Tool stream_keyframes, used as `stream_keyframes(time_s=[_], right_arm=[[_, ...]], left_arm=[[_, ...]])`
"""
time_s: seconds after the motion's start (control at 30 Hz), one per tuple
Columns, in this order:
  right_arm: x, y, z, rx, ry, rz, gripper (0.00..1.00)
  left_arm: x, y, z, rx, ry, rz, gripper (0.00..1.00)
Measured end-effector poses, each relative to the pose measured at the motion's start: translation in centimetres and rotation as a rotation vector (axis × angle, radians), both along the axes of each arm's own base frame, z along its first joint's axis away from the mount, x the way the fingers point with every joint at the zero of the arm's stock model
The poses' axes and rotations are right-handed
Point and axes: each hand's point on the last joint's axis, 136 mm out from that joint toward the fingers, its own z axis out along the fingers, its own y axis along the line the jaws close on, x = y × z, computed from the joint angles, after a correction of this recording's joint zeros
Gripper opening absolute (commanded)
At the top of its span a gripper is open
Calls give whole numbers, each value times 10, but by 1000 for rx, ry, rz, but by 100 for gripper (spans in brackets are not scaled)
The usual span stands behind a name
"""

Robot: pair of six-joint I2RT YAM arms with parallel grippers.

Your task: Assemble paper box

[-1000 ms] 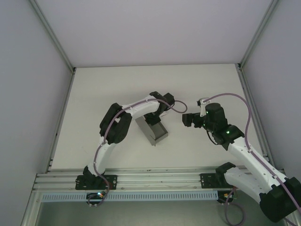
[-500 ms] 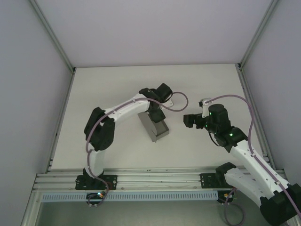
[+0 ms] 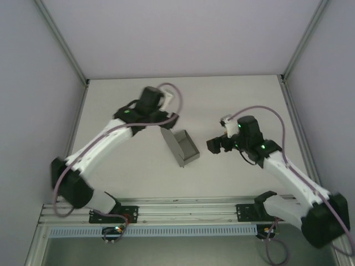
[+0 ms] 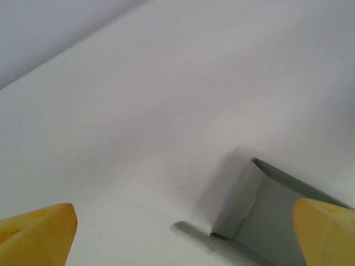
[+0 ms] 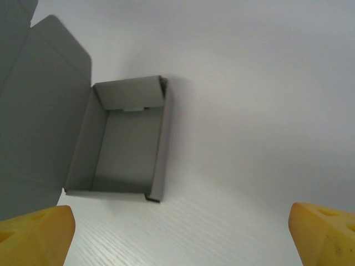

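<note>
Box (image 3: pixel 183 148) sits centre of worktop (image 3: pixel 244 94), walls up, lid flap (image 5: pixel 39 111) open. Left fingers (image 4: pixel 37 230) apart, empty, raised high behind it. Right fingers (image 5: pixel 34 230) apart above, probably lined up to fold the flap.

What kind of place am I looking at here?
Likely a lab robot test cell: left arm and right arm bolted to an aluminium rail, a white table boxed in by plain wall panels, and a grey paper box on it.

Left arm (image 3: pixel 105 141) blurred overhead; paper box (image 4: pixel 266 216) cropped by left-wrist view's edge.
</note>
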Motion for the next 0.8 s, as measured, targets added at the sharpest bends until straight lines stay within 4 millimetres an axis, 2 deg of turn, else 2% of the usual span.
stream_keyframes(time_s=[0.07, 0.13, 0.2, 0.3, 0.37, 0.43, 0.5, 0.6, 0.63, 0.77, 0.8], right_arm=[[19, 17, -3, -17, 24, 91, 96], [46, 38, -2, -37, 23, 201, 92], [73, 61, 0, -59, 0, 327, 90], [96, 90, -11, -104, -25, 519, 90], [100, 107, -25, -146, -26, 639, 89], [101, 124, -41, -183, -10, 740, 84], [102, 138, -57, -211, 11, 829, 81], [98, 153, -80, -241, 59, 933, 80], [95, 155, -87, -249, 76, 957, 76], [87, 159, -114, -310, 139, 1004, 39], [86, 158, -118, -323, 150, 1002, 33]], left_arm=[[-8, 36, 14, -103, -36, 109, 100], [-23, 65, 15, -183, -51, 195, 100], [-39, 86, 0, -231, -32, 262, 100], [-59, 110, -39, -245, 44, 347, 100], [-71, 121, -61, -246, 91, 391, 100], [-83, 130, -78, -251, 131, 426, 100], [-90, 135, -86, -267, 144, 446, 100], [-94, 135, -84, -294, 142, 449, 100], [-94, 135, -83, -301, 142, 450, 100], [-90, 137, -86, -310, 156, 467, 100], [-89, 137, -88, -306, 164, 469, 100]])
